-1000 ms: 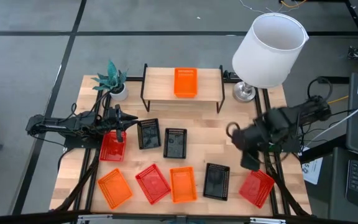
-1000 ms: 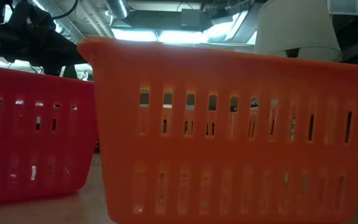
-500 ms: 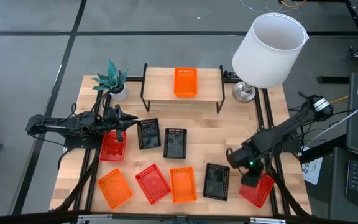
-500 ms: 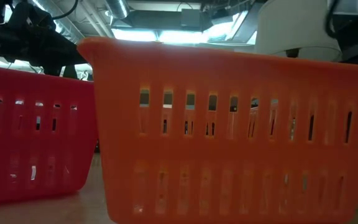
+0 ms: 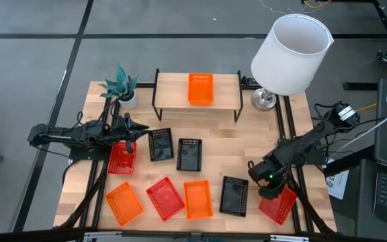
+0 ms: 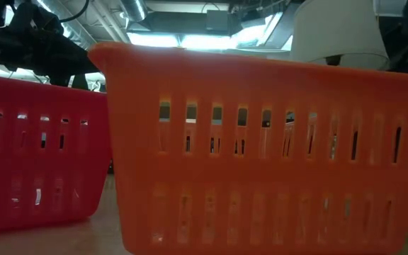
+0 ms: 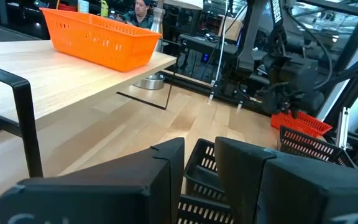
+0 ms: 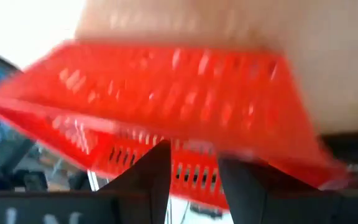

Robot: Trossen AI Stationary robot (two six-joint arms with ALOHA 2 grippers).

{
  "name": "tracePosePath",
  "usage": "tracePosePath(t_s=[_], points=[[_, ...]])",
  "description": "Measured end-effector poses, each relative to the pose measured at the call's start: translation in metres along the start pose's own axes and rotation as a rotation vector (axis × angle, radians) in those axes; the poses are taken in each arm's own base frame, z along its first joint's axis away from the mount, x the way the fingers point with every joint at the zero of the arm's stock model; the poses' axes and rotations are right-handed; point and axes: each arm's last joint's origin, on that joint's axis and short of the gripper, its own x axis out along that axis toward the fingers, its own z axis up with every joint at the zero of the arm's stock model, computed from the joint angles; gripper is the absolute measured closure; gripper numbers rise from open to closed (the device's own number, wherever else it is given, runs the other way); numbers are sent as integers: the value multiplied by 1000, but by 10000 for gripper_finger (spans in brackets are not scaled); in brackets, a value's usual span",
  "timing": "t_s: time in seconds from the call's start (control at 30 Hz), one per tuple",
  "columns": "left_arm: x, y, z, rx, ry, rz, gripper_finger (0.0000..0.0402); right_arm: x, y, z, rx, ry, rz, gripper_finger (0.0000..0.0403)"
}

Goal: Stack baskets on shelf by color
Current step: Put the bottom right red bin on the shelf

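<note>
The shelf (image 5: 197, 101) stands at the table's far side with one orange basket (image 5: 201, 89) on its top. Three black baskets (image 5: 160, 144) (image 5: 189, 154) (image 5: 234, 195), two orange baskets (image 5: 123, 203) (image 5: 197, 199) and three red baskets (image 5: 121, 158) (image 5: 164, 197) (image 5: 279, 205) rest on their bottoms on the table. My right gripper (image 5: 267, 187) (image 8: 191, 174) is open and slants down just over the near-right red basket (image 8: 179, 93). My left gripper (image 5: 137, 132) (image 7: 201, 165) waits level and open above the left red basket, holding nothing. My right gripper comes at the near-right red basket's far rim (image 8: 185, 146) slanting down from the table's far side. The view is blurred, and I cannot tell whether its fingers touch the rim. The basket sits on the table.
A lamp with a big white shade (image 5: 292, 54) stands at the far right, a small potted plant (image 5: 121, 87) at the far left. Bare wood (image 5: 247, 134) lies between the shelf and the baskets. The low view is filled by an orange basket (image 6: 261, 156) and a red one (image 6: 34, 163).
My right gripper has come down and toward the table's near edge, from high over the table's right side to just over the near-right red basket. It has tipped further downward and rolled as it went. No basket has moved.
</note>
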Motion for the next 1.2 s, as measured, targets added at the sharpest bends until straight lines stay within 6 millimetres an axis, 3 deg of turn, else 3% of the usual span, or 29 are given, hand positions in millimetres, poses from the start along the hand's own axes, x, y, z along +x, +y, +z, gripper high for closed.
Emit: tracePosePath(t_s=[0.5,0.9,1.2], points=[[0,0,0,0,0,0,319,-42,-4,47,-122,-586,-51,274],[0,0,0,0,0,0,319,-75,12,76,-398,-1031,-12,274],[0,0,0,0,0,0,319,-105,34,63,-503,-1009,-170,274]])
